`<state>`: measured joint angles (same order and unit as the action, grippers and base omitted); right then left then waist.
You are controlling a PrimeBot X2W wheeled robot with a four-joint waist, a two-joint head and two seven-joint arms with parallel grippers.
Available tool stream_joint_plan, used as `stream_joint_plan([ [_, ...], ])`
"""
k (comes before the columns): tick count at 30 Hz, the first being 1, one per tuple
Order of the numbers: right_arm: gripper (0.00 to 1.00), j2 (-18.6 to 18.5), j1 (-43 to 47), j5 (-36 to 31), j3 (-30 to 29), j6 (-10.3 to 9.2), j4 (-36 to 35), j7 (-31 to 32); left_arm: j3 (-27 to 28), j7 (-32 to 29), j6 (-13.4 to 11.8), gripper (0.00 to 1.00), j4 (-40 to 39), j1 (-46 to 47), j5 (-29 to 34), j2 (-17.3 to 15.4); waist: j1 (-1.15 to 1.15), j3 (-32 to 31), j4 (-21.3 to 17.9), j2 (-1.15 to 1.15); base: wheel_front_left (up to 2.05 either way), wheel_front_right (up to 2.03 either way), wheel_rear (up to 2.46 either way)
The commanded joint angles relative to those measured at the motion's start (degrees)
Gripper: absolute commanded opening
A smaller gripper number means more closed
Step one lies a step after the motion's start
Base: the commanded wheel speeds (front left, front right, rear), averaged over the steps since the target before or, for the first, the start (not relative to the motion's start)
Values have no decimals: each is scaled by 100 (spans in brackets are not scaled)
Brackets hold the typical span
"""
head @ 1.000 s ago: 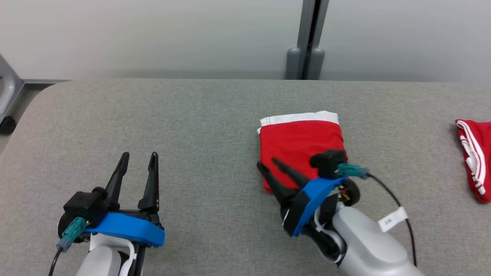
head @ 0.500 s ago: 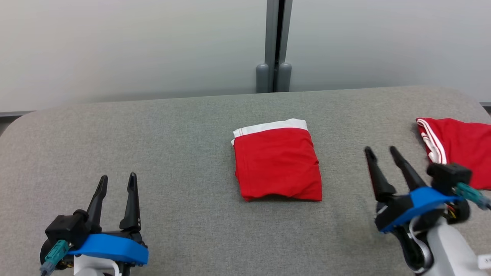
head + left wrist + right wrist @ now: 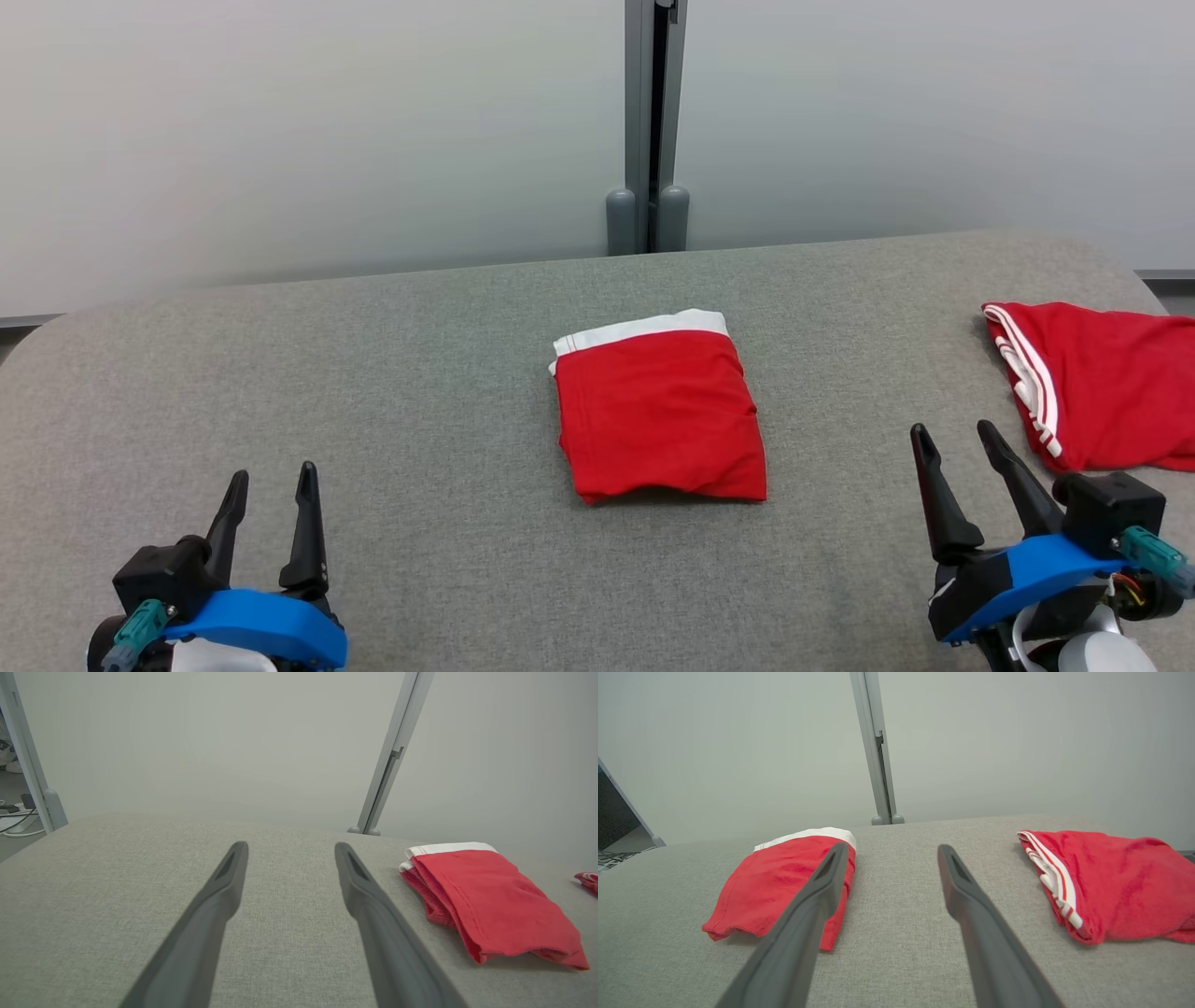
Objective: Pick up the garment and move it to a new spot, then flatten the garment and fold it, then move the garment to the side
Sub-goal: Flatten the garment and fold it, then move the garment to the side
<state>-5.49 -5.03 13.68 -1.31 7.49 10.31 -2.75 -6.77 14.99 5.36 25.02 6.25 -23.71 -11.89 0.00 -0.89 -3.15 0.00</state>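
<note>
Soft, even light is coming from overhead in all three views, and no glare is showing anywhere. The pale wall (image 3: 280,140) is fading from brighter at the top of the head view to greyer near the table (image 3: 373,373). The folded red garment (image 3: 658,415) in the centre is casting only a thin dark shadow under its lower edge; the other red garment (image 3: 1111,882) at the right of the right wrist view is shading the cloth beneath it likewise. The head view is looking sharp throughout. In both wrist views the dark fingers (image 3: 219,905) are blurring toward the bottom edge, and the wide lens is tilting the grey post (image 3: 392,751) sideways
</note>
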Motion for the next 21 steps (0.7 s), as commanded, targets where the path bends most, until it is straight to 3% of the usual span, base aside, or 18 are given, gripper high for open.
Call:
stream_joint_plan([
  [1,100,11,74,-48,8,1,-9,13,-18,21,-11,100,30,77,3,-16,0,-8,7,0,0,0,0],
  [21,100,165,150,-320,-33,1,276,57,-44,24,-44,100,311,155,28,-12,0,-44,58,0,0,0,0],
])
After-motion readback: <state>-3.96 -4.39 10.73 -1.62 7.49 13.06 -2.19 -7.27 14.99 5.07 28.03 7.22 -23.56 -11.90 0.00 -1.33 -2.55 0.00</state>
